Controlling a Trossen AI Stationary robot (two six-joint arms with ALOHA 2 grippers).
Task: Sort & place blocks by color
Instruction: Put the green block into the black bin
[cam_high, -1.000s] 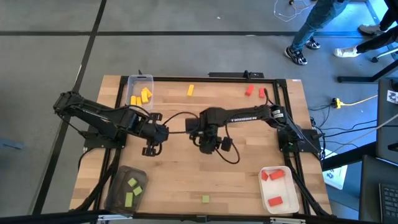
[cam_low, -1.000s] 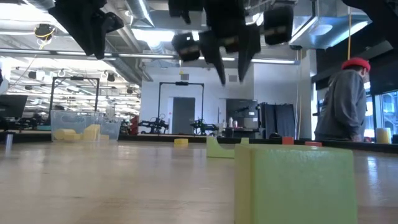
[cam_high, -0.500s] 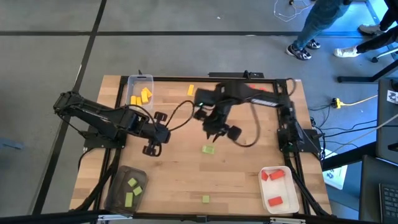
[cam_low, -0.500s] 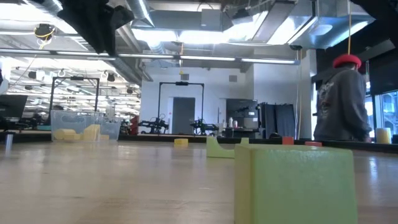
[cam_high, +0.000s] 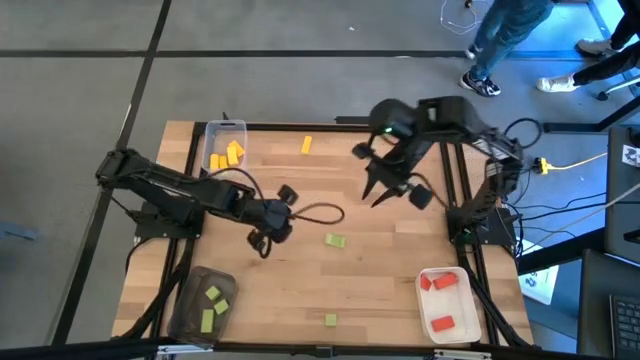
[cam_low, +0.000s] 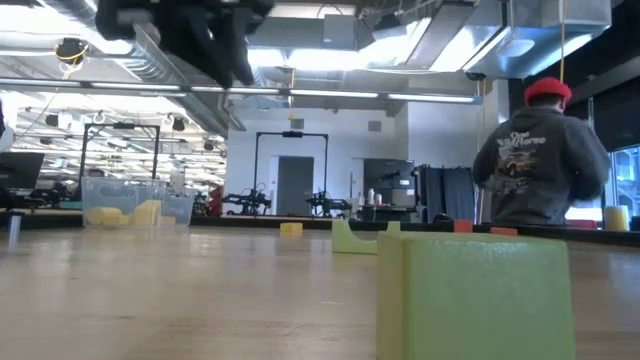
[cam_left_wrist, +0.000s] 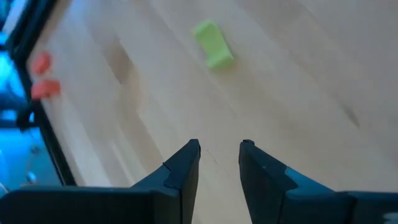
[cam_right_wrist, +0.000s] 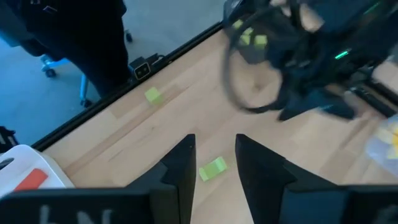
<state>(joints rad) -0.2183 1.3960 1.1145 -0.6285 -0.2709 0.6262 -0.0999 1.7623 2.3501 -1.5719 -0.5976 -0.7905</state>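
Observation:
A light green block (cam_high: 335, 240) lies flat on the wood in the middle of the table; it shows ahead of my left gripper's fingers as the green block (cam_left_wrist: 213, 45). My left gripper (cam_high: 272, 232) hovers just to its left, open, with nothing between its fingers (cam_left_wrist: 191, 163). My right gripper (cam_high: 378, 195) hangs high over the far right part of the table, open and holding nothing; the same block (cam_right_wrist: 212, 168) lies far below it. A second green block (cam_high: 330, 320) lies near the front edge. A yellow block (cam_high: 306, 145) lies at the back.
A clear tray (cam_high: 226, 128) with yellow blocks stands at the back left. A dark tray (cam_high: 190, 290) with green blocks is at the front left, and a white tray (cam_high: 432, 275) with red blocks at the front right. Two red blocks (cam_left_wrist: 42, 74) lie far off. A person (cam_low: 540, 170) stands beyond the table.
My right gripper has risen high off the middle of the table and swung toward the far right, uncovering the green block, which lies still. My left gripper has moved toward the table's right, toward that block, and has rolled about its own axis.

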